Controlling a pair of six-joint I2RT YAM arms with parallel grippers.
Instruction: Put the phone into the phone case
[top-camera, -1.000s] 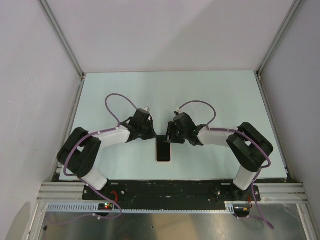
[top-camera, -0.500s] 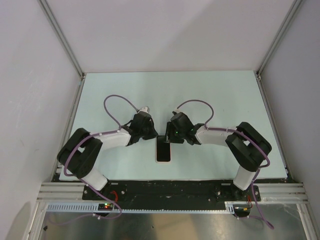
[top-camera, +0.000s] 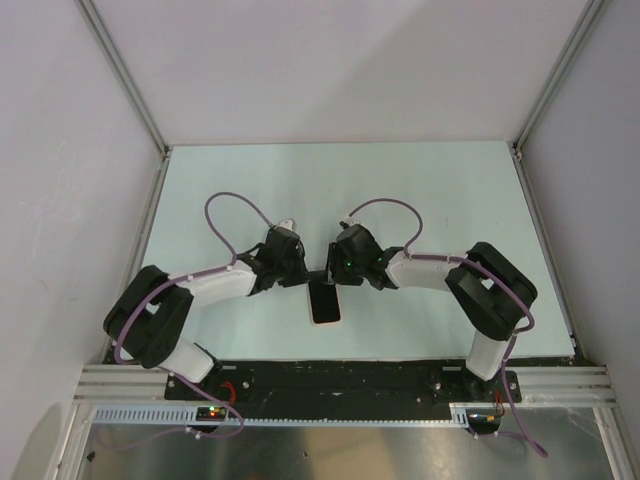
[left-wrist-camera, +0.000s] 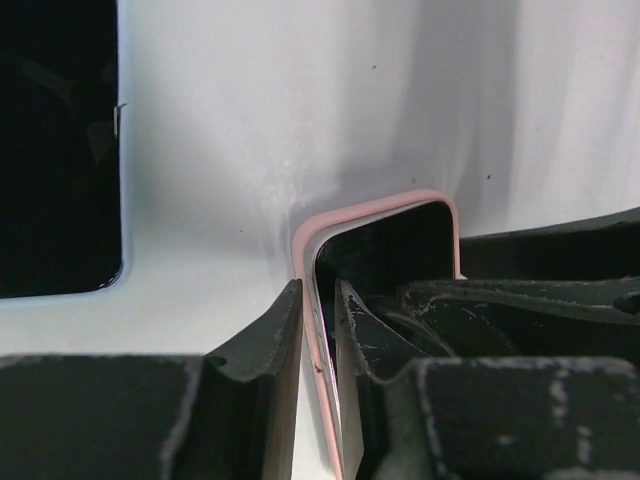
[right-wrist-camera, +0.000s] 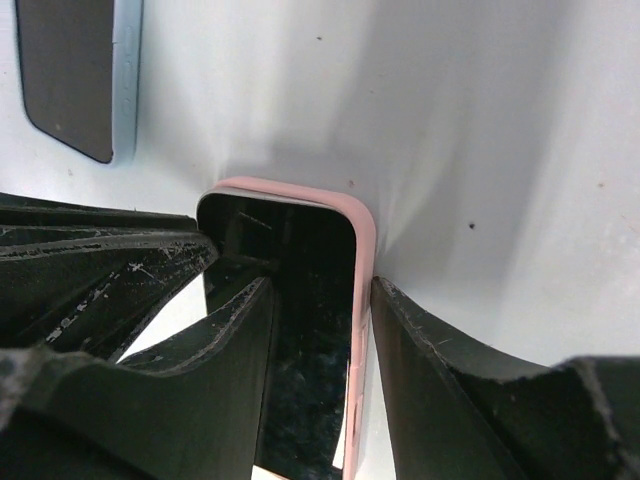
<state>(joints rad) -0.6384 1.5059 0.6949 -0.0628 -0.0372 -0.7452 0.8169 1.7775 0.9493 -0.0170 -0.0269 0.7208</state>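
The phone case (top-camera: 325, 303) lies near the table's front middle, a thin pink rim around a black inside. Both grippers are at its far end. My left gripper (left-wrist-camera: 318, 290) is slightly open around the case's left rim (left-wrist-camera: 380, 203), one finger inside and one outside. My right gripper (right-wrist-camera: 320, 285) is open and straddles the right rim (right-wrist-camera: 362, 280); its outer finger touches the rim. The phone (right-wrist-camera: 65, 70) lies screen up, with a light blue edge, to the far left of the case. It fills the left wrist view's upper left (left-wrist-camera: 55, 150). The left gripper (top-camera: 300, 268) hides it from the top view.
The pale table (top-camera: 430, 200) is boxed in by grey walls and metal corner posts (top-camera: 125, 80). Purple cables (top-camera: 225, 200) loop up behind both wrists. The right gripper's fingers (left-wrist-camera: 545, 265) crowd the case's inside next to mine.
Both grippers have stayed at the case's far end. The left arm's elbow swung out to the left. The case shifted slightly left.
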